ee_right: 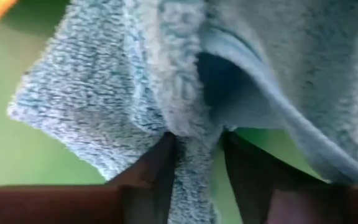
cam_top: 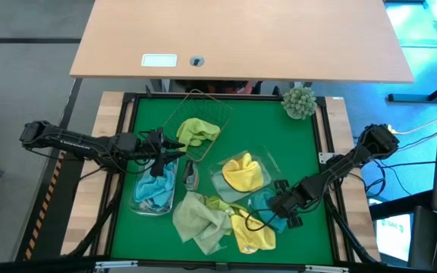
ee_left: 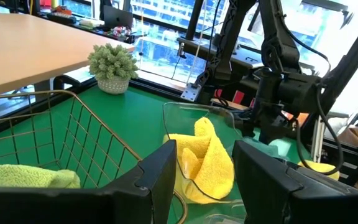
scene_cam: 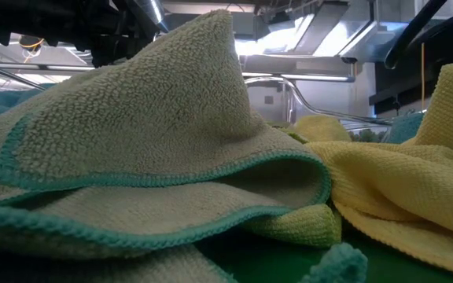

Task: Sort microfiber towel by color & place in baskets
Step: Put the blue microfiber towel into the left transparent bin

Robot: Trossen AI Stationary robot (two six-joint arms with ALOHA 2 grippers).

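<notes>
My right gripper (cam_top: 279, 205) is low over the towel pile at the table's near edge, closing on a teal blue towel (cam_top: 262, 200). Beside that towel lie a pale olive towel (cam_top: 198, 220) with teal edging (scene_cam: 156, 177) and a yellow towel (cam_top: 253, 233). My left gripper (ee_left: 204, 180) is open and empty, hovering above a clear tub (cam_top: 137, 203) that holds teal towels (cam_top: 156, 188). A lime green towel (cam_top: 197, 130) lies in the wire mesh basket (cam_top: 203, 102). Another yellow towel (cam_top: 243, 173) sits in the second clear tub (cam_top: 268, 159). My right gripper is closing on a bunched fold (ee_right: 188, 134) of the teal blue towel between its two fingers (ee_right: 157, 165). Several layers gather between the fingers. The rest of the towel spreads beyond the fingertips; whether it is lifted off the pile, I cannot tell.
A round fuzzy plant ball (cam_top: 300, 102) in a small pot stands at the mat's far right corner. A tan desk (cam_top: 241, 38) lies beyond the far edge. Bare green mat (cam_top: 302, 144) shows on the right side, between the plant and my right arm.
</notes>
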